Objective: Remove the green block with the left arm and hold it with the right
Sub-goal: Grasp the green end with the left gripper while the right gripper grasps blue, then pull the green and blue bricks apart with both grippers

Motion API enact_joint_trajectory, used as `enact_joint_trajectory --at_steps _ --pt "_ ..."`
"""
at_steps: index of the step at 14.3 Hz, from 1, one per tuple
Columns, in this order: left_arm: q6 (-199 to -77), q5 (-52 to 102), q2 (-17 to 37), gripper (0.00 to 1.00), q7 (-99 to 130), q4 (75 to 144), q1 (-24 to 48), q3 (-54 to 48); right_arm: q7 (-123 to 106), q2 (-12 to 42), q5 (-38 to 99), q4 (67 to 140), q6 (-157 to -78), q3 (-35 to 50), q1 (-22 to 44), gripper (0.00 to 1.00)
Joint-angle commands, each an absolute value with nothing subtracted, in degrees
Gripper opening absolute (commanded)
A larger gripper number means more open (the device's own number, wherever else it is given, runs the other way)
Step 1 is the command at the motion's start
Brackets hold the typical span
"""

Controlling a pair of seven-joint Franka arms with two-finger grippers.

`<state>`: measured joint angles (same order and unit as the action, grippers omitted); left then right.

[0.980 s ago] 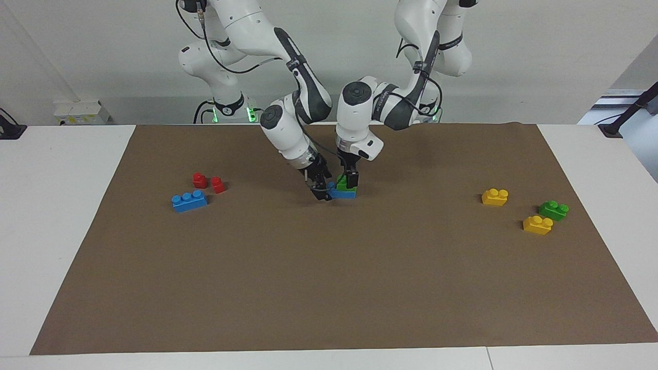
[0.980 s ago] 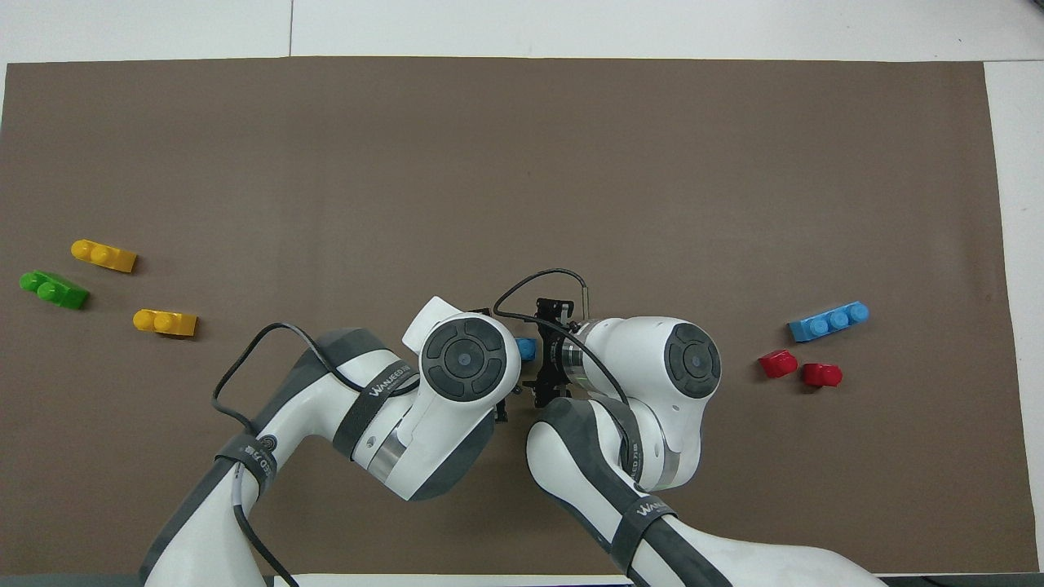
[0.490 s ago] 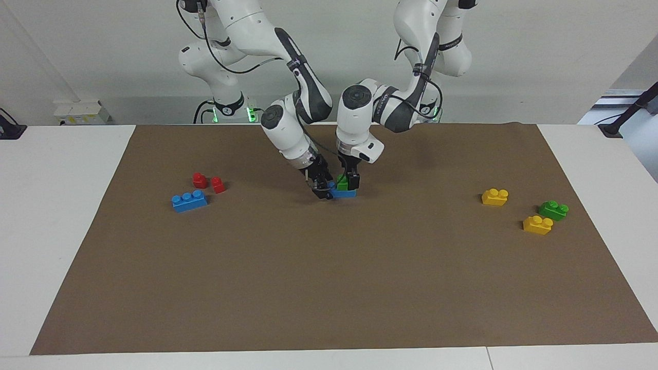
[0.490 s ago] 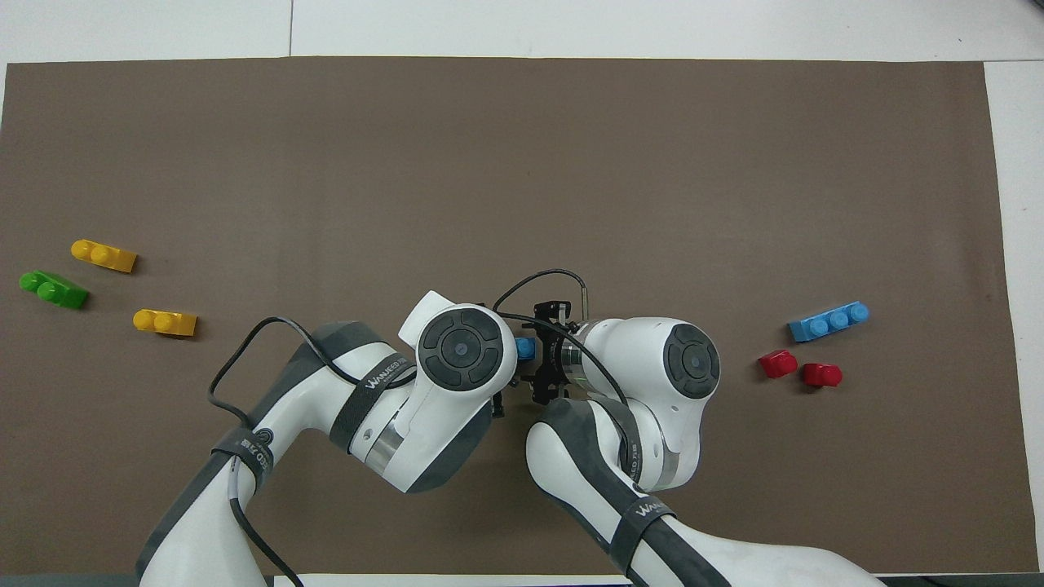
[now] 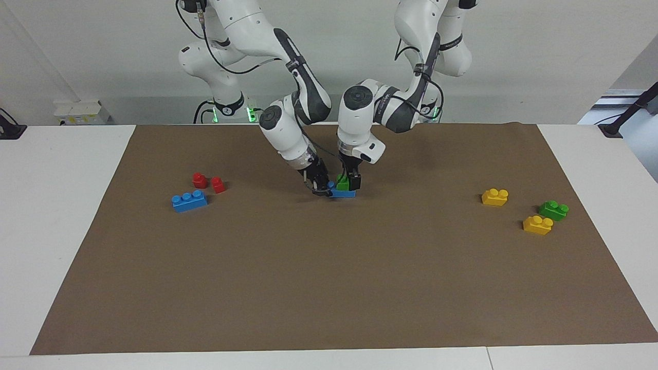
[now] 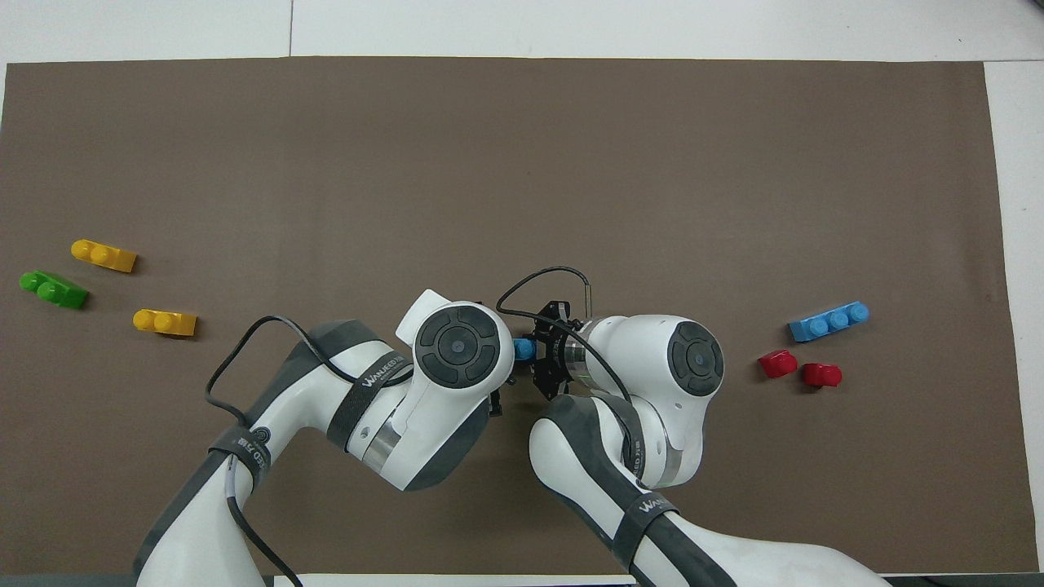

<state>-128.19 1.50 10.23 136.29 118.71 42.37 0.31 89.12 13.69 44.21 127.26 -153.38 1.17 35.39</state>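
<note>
The lime-green block (image 5: 342, 182) sits on top of a blue brick (image 5: 343, 193) in the middle of the brown mat, close to the robots. My left gripper (image 5: 348, 181) comes straight down and is open at the green block. My right gripper (image 5: 323, 189) reaches in at a slant and is shut on the blue brick's end toward the right arm. In the overhead view only one blue stud (image 6: 523, 350) shows between the two wrists. The green block is hidden there under the left arm's wrist (image 6: 457, 346).
A second blue brick (image 5: 189, 200) and two red blocks (image 5: 200, 180) lie toward the right arm's end. Two yellow bricks (image 5: 495, 197) (image 5: 537, 224) and a darker green brick (image 5: 553, 209) lie toward the left arm's end.
Both wrists have stayed almost still, and my right gripper has closed on the blue brick. The green block and the blue brick are still joined at the same spot.
</note>
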Motion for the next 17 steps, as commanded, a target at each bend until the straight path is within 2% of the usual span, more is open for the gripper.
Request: enact_joint_trajectory --at_steps 1,2,3,4,5,6,14,17 --pt "-126.74 1.93 9.58 1.00 135.79 118.39 42.28 0.53 83.24 14.24 46.76 127.00 -153.63 1.58 34.72 0.00" --pt "-126.74 1.93 9.58 0.99 135.79 118.39 42.28 0.53 83.23 14.15 46.84 127.00 -153.28 1.58 34.11 0.00" --pt "-126.83 1.93 9.58 0.79 135.88 118.39 42.28 0.53 83.23 14.15 48.67 127.00 -152.93 1.58 33.41 0.00" --pt "-126.83 1.93 9.58 0.54 135.88 118.39 42.36 0.53 82.97 14.15 51.21 127.00 -152.84 1.58 32.96 0.00" --pt "-126.74 1.76 9.49 0.06 135.70 118.39 42.36 0.53 82.36 14.15 51.85 127.09 -152.84 1.50 32.87 0.00" --pt "-127.09 1.67 9.41 0.00 134.48 118.39 42.36 0.53 82.01 14.15 51.86 127.09 -152.84 1.49 32.87 0.00" --pt "-127.62 1.85 8.35 0.00 134.65 117.51 40.78 0.62 81.56 14.15 51.94 127.18 -152.93 1.49 32.96 0.00" --pt "-125.61 1.85 4.06 0.00 134.12 117.25 38.60 0.62 81.56 14.15 51.94 127.18 -152.93 1.49 32.96 0.00"
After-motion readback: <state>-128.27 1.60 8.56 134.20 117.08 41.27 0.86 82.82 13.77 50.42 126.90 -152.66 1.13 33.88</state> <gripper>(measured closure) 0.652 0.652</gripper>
